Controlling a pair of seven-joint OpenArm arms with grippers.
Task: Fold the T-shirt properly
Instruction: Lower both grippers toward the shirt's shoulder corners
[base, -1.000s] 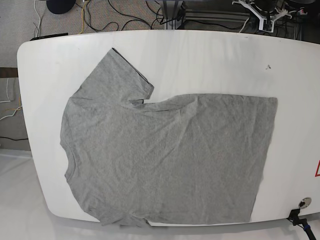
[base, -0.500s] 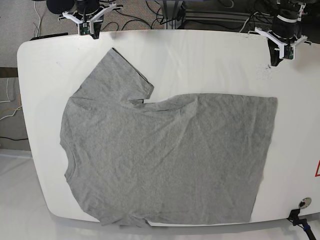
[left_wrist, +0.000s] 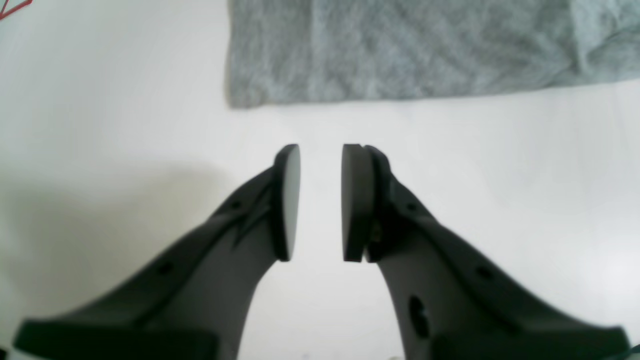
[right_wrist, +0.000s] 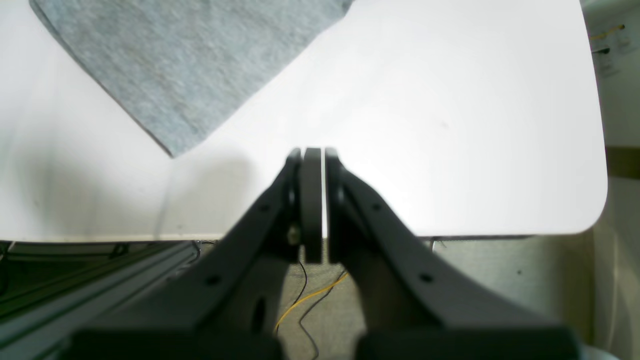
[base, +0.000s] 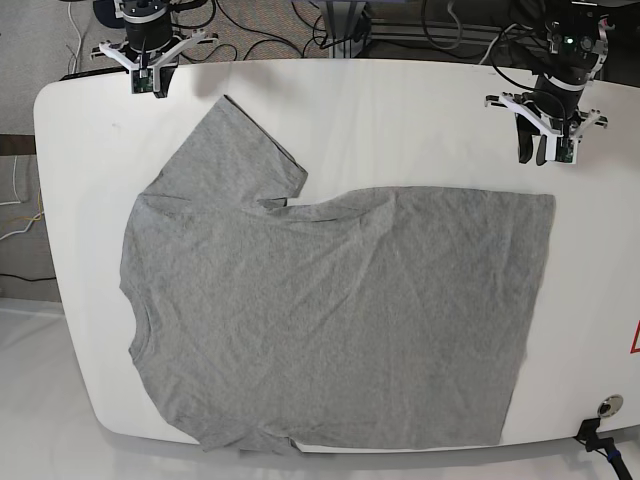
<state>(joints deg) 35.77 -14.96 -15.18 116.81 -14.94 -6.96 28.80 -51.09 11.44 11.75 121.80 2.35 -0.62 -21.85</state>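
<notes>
The grey T-shirt (base: 330, 310) lies flat and wrinkled across the white table (base: 400, 110), with one sleeve (base: 235, 150) pointing to the far left and the hem along the right. My left gripper (base: 545, 155) hovers over bare table just beyond the shirt's far right corner (left_wrist: 400, 50). Its jaws stand apart with nothing between them (left_wrist: 321, 150). At the table's far left edge, my right gripper (base: 148, 85) is shut and empty (right_wrist: 312, 150), a short way from the sleeve tip (right_wrist: 190, 65).
A red marking (base: 634, 340) shows at the table's right edge, and a small round metal fitting (base: 608, 405) sits near the front right corner. Cables (base: 250, 30) lie on the floor behind the table.
The right arm has come into view at the table's far edge. The left gripper has moved toward the shirt's far right corner and opened. The shirt has not moved.
</notes>
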